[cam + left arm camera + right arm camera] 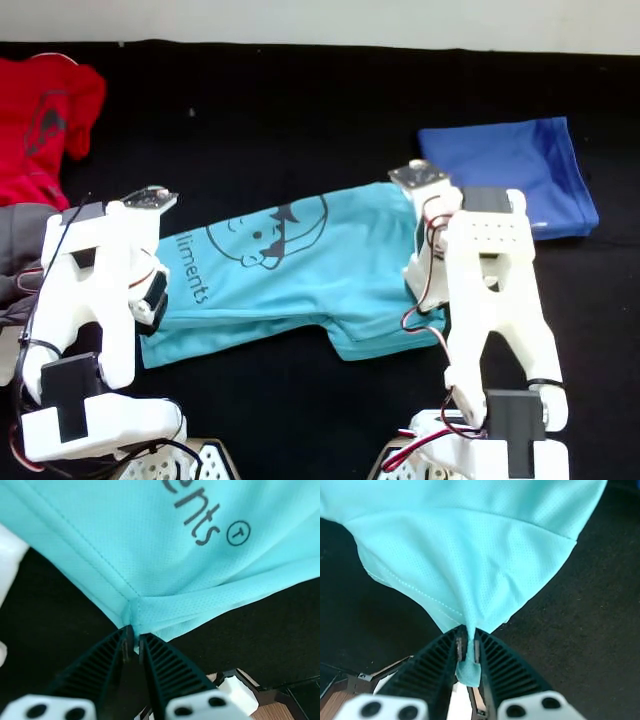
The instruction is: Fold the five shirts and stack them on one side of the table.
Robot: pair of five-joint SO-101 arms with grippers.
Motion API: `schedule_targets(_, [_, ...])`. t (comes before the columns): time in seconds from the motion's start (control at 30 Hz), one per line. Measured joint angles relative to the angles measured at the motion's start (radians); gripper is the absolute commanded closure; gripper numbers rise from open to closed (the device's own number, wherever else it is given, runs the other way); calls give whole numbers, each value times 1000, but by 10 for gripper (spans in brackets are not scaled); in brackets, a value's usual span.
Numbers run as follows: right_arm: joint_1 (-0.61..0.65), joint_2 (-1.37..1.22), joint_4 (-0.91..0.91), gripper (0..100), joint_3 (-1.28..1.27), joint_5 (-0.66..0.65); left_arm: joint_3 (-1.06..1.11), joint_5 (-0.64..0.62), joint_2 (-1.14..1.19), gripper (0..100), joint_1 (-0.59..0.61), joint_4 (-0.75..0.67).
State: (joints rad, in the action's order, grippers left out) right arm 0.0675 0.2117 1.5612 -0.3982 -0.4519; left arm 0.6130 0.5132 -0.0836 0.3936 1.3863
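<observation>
High view shows the teal shirt (270,265) stretched across the middle of the black table (300,100), print up, running from the left arm to the right arm. The left gripper (133,637) is clenched on a hem corner of it (close to the lettering). The right gripper (467,642) is pinched tight on a bunched edge of the same shirt. A folded blue shirt (515,175) rests at far right. A crumpled red shirt (40,120) sits far left, with a grey garment (20,250) just nearer.
</observation>
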Motion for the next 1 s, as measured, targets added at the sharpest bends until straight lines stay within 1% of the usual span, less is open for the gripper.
schedule_targets(0.07, [0,0,-8,988,0,0,0,0,0,981,0,0])
schedule_targets(0.13, [0,0,-9,971,0,0,2,0,0,931,0,0])
schedule_targets(0.23, [0,0,0,872,3,0,2,0,0,839,0,40])
schedule_targets(0.3, [0,0,28,809,34,0,2,0,0,822,0,80])
schedule_targets(0.33, [0,0,35,796,55,0,-8,0,0,827,0,101])
schedule_targets(0.43, [0,0,81,797,127,0,-80,6,0,839,0,181])
schedule_targets(0.57, [0,0,130,797,239,0,-256,6,0,839,2,299])
schedule_targets(0.67, [0,0,143,800,315,0,-416,6,0,847,2,341])
schedule_targets(0.7, [0,0,146,817,334,0,-465,6,0,877,2,344])
schedule_targets(0.77, [0,0,115,916,348,0,-519,-18,-2,1000,-2,339])
schedule_targets(0.8, [2,0,86,989,347,5,-523,-52,2,980,-12,324])
schedule_targets(0.83, [6,-5,49,994,344,20,-523,-91,11,982,-31,293])
schedule_targets(0.87, [15,-17,14,969,338,35,-517,-118,29,997,-49,262])
schedule_targets(1.0, [64,-133,-110,993,318,89,-454,-206,164,992,-160,129])
